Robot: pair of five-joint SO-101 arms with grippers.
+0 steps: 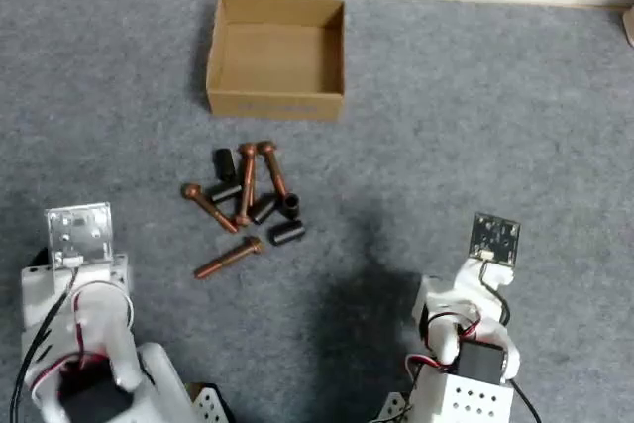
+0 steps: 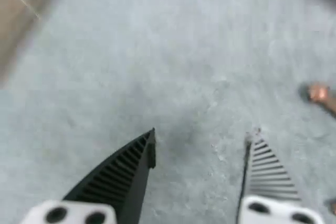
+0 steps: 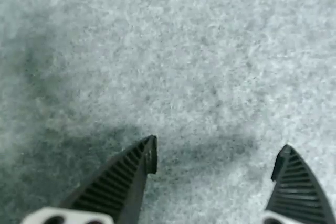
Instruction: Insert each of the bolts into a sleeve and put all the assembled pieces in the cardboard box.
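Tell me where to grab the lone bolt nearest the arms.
Mid-shank of the lone bolt, from straight above, closing across its length. It lies flat and clear on both sides there; its head end nearly meets a sleeve.

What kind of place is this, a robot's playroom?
Probably a robot practice bench, not a playroom: two small robot arms sit on a grey carpeted table, with loose bolts, black sleeves and an empty cardboard box laid out for them.
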